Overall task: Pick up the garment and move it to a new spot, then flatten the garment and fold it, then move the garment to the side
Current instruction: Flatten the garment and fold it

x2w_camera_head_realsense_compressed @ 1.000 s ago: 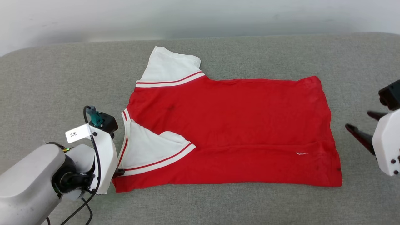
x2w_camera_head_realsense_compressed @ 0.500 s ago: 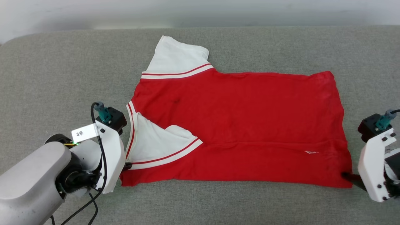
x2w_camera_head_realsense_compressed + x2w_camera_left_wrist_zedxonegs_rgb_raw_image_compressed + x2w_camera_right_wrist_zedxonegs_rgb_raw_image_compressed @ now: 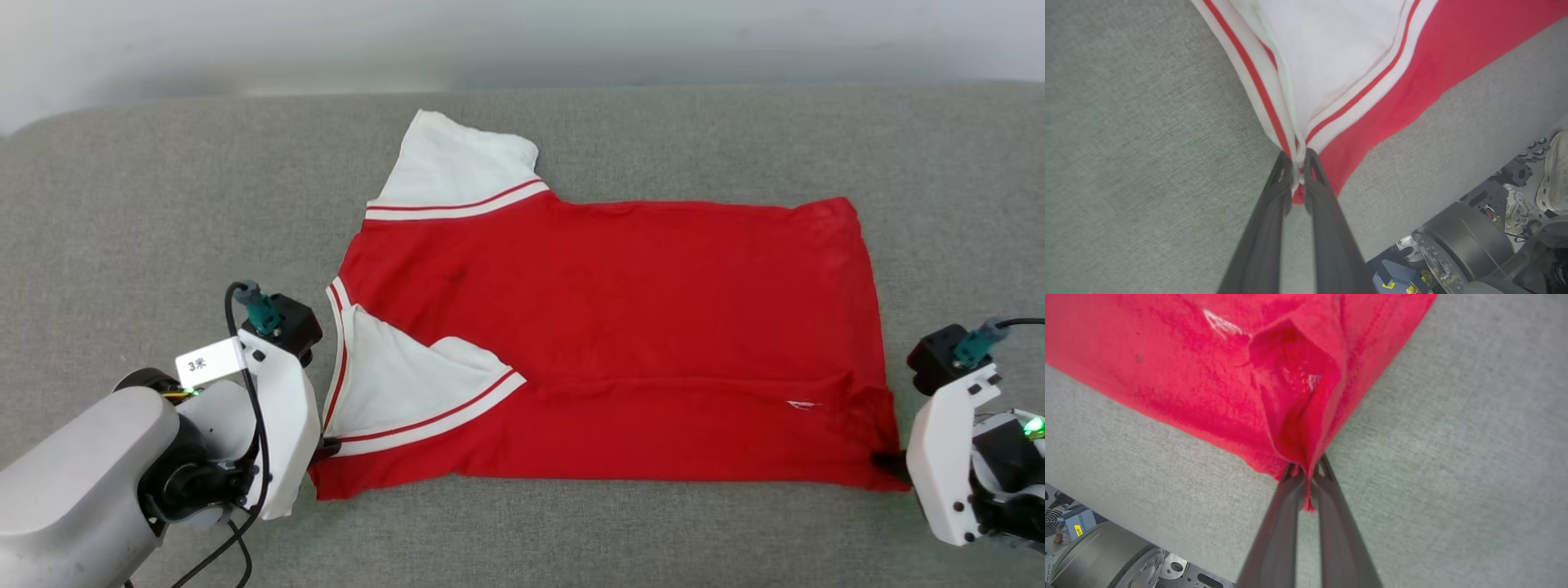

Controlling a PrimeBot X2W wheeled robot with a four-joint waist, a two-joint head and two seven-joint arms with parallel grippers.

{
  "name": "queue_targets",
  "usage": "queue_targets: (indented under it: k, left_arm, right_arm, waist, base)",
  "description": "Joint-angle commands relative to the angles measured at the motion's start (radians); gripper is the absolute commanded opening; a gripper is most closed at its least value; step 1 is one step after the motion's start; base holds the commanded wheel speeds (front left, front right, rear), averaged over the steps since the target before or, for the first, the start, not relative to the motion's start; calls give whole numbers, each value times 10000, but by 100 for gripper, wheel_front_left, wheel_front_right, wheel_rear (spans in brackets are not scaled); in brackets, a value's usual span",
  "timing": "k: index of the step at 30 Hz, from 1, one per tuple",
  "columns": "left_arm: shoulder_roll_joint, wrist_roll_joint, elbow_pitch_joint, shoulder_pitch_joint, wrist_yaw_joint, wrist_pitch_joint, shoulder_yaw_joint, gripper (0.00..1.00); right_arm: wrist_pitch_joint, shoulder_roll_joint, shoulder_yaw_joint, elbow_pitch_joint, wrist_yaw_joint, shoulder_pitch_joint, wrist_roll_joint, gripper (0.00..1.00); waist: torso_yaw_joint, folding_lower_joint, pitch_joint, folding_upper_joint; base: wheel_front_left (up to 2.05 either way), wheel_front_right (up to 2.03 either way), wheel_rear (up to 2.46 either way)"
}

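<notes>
- A small white tag (image 3: 202,363) on the left wrist carries the writing "3米".
- The garment (image 3: 620,327) has a tiny white mark (image 3: 804,404) close to its near right corner. It is too small to read.
- In the right wrist view a yellow sticker (image 3: 1077,530) sits on a machine part below the edge of the cushion. Its print cannot be read.
- The garment lies spread out in the middle of the grey fabric cushion (image 3: 163,204), with the sleeve end toward the robot's left and the hem toward its right.
- The far white sleeve (image 3: 457,167) points out to the far side. The near white sleeve (image 3: 400,384) is folded inward and rests on the red body.
- The left gripper (image 3: 1298,157) is clamped on the garment's near left corner. The red-and-white striped trim is pinched between its two dark fingers.
- The right gripper (image 3: 1306,465) is clamped on the near right corner of the hem. The red cloth is gathered into a raised fold just ahead of the fingertips.
- One second ago the right gripper stood apart from the hem with its fingers spread. Half a second ago it had reached the corner, and now it grips it.
- The left gripper grips the same place as before, and the garment keeps the same shape.
- The whole head view has shifted slightly since the earlier pictures, so the camera has moved.
</notes>
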Motion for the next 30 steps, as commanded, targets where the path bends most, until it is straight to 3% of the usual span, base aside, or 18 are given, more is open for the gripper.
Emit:
queue_targets:
  k: [1,13,24,25,26,30]
  left_arm:
    - [73,-109,-64,175,-34,-50,59,0]
    - [767,-633,-1171,1226,244,-278,78,0]
    - [497,-673,-685,1780,381,-610,-113,0]
    - [472,-634,-657,1760,375,-655,-106,54]
    - [465,-617,-629,1710,366,-714,-64,100]
    - [635,-533,-690,1387,329,-833,139,100]
  right_arm:
    - [-163,-241,-8,-101,-7,37,163,0]
    - [-547,-1346,-666,-1297,-7,1678,942,0]
    - [-270,-771,-712,-1284,-6,2544,594,0]
    - [-369,-719,-758,-1312,-6,2549,544,60]
    - [-482,-685,-855,-1336,-6,2517,465,100]
    - [-1080,-577,-1279,-1495,-6,2380,171,100]
  waist:
    - [-44,0,-242,0]
    - [-81,0,-762,0]
    - [-168,0,-344,0]
    - [-166,0,-345,0]
    - [-160,0,-359,0]
    - [-159,0,-553,0]
  base:
    - [0,0,0]
    - [0,0,0]
    - [0,0,0]
    - [0,0,0]
    - [0,0,0]
    - [0,0,0]
